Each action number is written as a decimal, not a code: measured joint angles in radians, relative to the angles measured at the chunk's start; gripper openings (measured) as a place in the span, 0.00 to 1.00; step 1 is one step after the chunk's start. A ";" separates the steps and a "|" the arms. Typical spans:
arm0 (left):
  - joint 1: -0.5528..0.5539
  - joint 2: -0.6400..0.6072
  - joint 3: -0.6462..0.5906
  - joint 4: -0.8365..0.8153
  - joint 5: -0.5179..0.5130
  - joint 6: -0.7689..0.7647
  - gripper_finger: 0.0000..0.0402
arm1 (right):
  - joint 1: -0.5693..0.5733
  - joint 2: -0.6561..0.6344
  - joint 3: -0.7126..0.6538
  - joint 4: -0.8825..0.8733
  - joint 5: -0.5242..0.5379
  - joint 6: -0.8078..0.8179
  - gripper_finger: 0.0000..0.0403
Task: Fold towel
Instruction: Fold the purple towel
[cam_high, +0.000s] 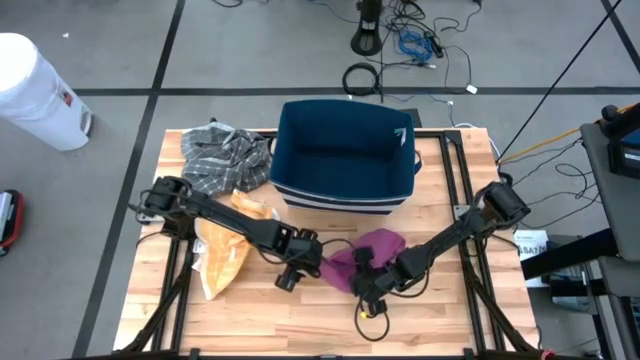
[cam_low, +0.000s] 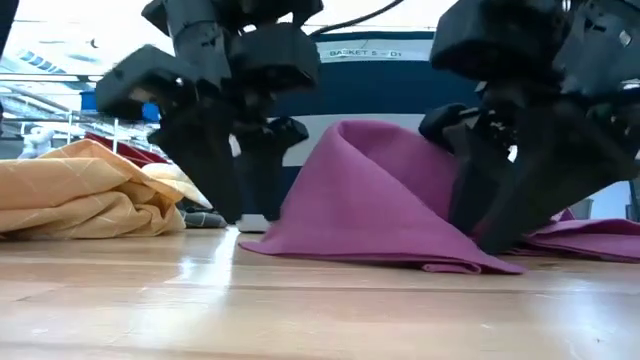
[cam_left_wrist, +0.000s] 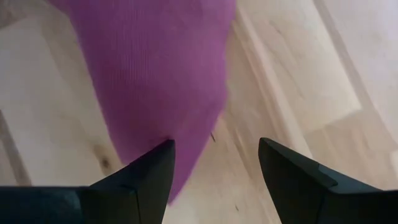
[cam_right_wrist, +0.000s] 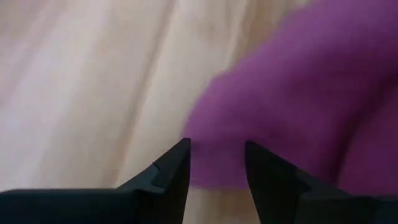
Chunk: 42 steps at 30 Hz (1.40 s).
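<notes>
Nearest the lens in the low view: pale wooden plank table (cam_low: 300, 320), filling the lower frame. Just beyond, centre frame, a crumpled magenta cloth towel (cam_low: 370, 195), peaked like a tent, its lower edge trailing toward the right. In the high view, same towel at lower centre, in front of the navy fabric basket (cam_high: 345, 155).

Left hand (cam_high: 290, 275) at the towel's left edge, fingers spread and released; in the left wrist view one dark finger (cam_left_wrist: 140, 180) overlapping the magenta corner, nothing pinched between. Right hand (cam_high: 368, 290) low on the towel's lower right edge; in the right wrist view a fold of magenta cloth between the narrowed fingers (cam_right_wrist: 168, 171), apparently mid-clench; whether already gripped, cannot tell.

Elsewhere: folded yellow-orange cloth (cam_high: 222, 250) at lower left, bunched grey plaid cloth (cam_high: 222, 160) at upper left.

Likely risks: right hand clenching on too thin a bite, so the edge slips free on lifting; left hand catching no cloth while spread beside the corner; uneven pulls dragging the heap instead of spreading it, worsening the bunching and spoiling a clean fold.
</notes>
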 joint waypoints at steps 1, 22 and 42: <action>0.003 0.009 0.000 0.017 0.000 0.008 0.59 | 0.001 0.001 0.000 0.015 -0.001 0.000 0.34; 0.049 0.099 0.002 0.095 -0.012 0.045 0.26 | 0.012 0.099 0.005 0.035 0.036 0.051 0.31; 0.019 -0.104 -0.004 0.045 -0.051 0.096 0.01 | 0.060 -0.276 -0.003 -0.203 0.164 -0.034 0.00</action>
